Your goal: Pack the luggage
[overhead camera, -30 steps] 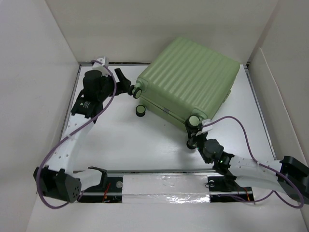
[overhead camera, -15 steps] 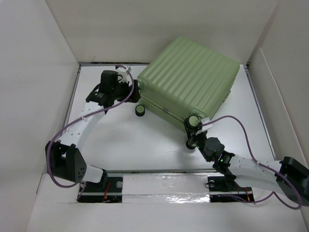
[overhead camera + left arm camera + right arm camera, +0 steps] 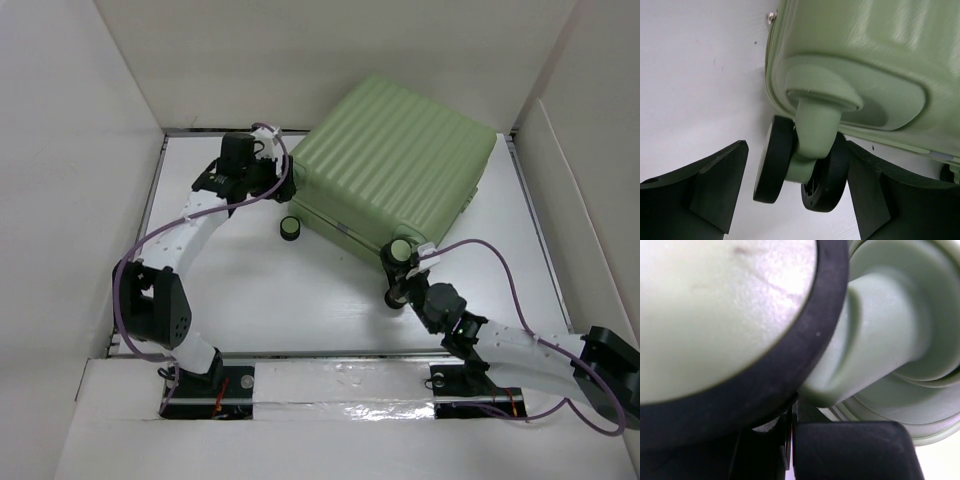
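The light-green ribbed luggage (image 3: 400,160) lies shut on the white table at the back right. My left gripper (image 3: 280,185) is at its left corner. In the left wrist view this gripper (image 3: 797,167) is open, with its dark fingers (image 3: 715,185) on either side of a black twin wheel (image 3: 774,160) under the shell (image 3: 865,50). My right gripper (image 3: 398,290) is shut at the near corner, just below the wheel (image 3: 401,249) there. In the right wrist view that wheel (image 3: 715,315) fills the frame right above the closed gripper (image 3: 791,440).
Another wheel (image 3: 290,228) sticks out from the luggage's near-left side. White walls (image 3: 70,150) box the table in on the left, back and right. A rail with silver tape (image 3: 340,385) runs along the near edge between the arm bases. Purple cables (image 3: 500,265) trail along both arms.
My left arm has come down and edged slightly right at the luggage's left corner, and its open jaws now straddle the wheel there. The right arm has held still.
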{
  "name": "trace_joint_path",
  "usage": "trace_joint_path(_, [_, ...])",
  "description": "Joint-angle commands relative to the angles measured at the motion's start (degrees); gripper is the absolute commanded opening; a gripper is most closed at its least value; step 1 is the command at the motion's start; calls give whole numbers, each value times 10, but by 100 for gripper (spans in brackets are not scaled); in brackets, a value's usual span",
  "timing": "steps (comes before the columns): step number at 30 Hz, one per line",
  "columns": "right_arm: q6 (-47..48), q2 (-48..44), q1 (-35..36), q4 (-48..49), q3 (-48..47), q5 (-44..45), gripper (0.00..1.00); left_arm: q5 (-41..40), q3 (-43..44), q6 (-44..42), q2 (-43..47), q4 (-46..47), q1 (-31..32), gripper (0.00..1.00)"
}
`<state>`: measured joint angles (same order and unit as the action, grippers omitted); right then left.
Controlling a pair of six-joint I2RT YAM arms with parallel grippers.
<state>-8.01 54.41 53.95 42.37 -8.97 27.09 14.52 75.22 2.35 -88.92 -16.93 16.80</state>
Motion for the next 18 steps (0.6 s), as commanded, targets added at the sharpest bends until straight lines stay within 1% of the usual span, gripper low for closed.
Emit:
trace_joint_path(1, [-15,-19,-3,87,-35,-34,0,14,41,-17,-9,23,3,73])
trace_joint_path(4, [-16,-21,-3,84,-34,-41,0,5,46,-21,-22,23,10,70])
trace_joint_path(5, [-17,-22,-9,84,-34,-43,0,2,46,-21,-24,22,17,61])
trace_joint_path(7, [-17,-22,-15,84,-33,-46,0,2,43,-21,-27,20,25,49])
trace_joint_path(8, [-18,-22,-15,84,-32,-48,0,4,41,-21,-27,16,25,31])
trace_joint_path(9, [-19,-25,-20,83,-32,-52,0,9,33,-21,-27,12,33,21])
trace_joint_path(10, [-20,-27,-20,80,-33,-54,0,13,28,-20,-26,8,33,15])
trace_joint_path(11, [-20,-31,-26,74,-33,-55,0,12,21,-10,-22,3,39,2])
trace_joint_path(12, [-20,-34,-33,69,-33,-55,0,16,2,-1,-14,4,46,0])
trace_joint_path(14, [-22,-53,-49,43,-38,-56,0,37,-28,21,1,13,65,0])
trace_joint_path(15, [-23,-69,-49,30,-43,-55,0,25,-52,33,15,15,95,0])
trace_joint_path(18, [-14,-82,-49,-25,-63,-60,0,35,-94,87,42,41,151,0])
